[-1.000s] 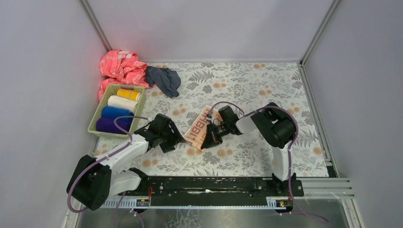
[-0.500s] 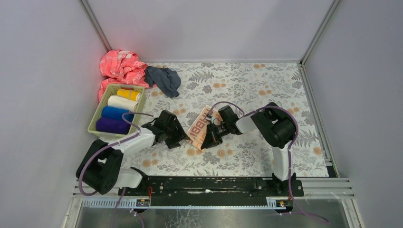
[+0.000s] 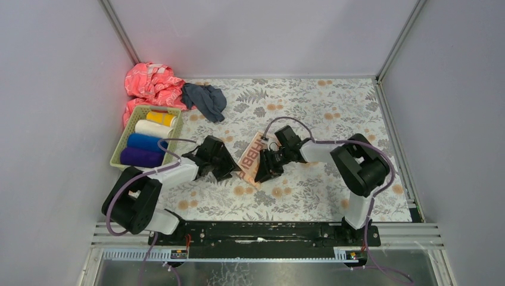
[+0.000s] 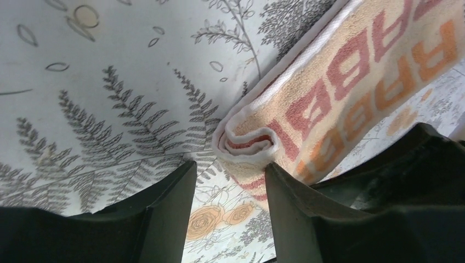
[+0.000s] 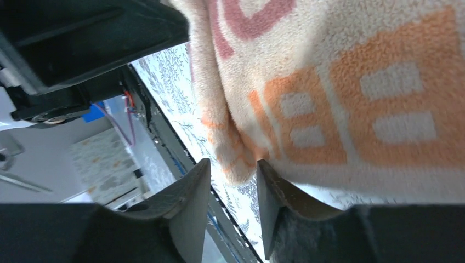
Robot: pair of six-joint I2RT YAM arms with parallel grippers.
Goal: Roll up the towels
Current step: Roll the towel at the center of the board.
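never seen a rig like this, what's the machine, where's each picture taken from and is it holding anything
Two robot arms, the left arm and the right arm, are bolted side by side at the near edge. The wide picture comes from a fixed camera above and behind them. The close-ups come from a camera on each wrist; the dark shapes at the bottom are that arm's jaws. On the floral covering lies a partly rolled cream towel printed RABBIT. The left jaws are closing on its edge to take hold, while the right jaws are opening to let go. A green basket holds four coloured rolls; a pink cloth and a dark grey-blue cloth lie beyond it.
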